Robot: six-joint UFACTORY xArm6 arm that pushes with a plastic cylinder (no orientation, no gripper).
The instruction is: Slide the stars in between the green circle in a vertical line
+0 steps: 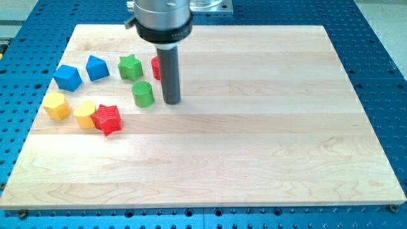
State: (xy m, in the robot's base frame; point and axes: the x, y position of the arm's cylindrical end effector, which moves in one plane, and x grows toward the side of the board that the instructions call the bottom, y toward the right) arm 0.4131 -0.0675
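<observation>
The wooden counter (254, 127) fills most of the view, with all the blocks bunched near the view's left. The rod comes down from the view's top, and my tip (170, 102) rests just beside the green circle (143, 93), on its right; there is no gripper here, only this bare rod, holding nothing. The green star (130, 67) sits above the circle, the red star (107, 119) below and to its left, touching a yellow heart (84, 114). A red block (155, 67) hides partly behind the rod. Two blue blocks (81, 72) and a yellow hexagon (56, 105) lie further left. A careless sweep leftward would likely knock the circle itself out of line, and pushing the red star could drag the heart along.
</observation>
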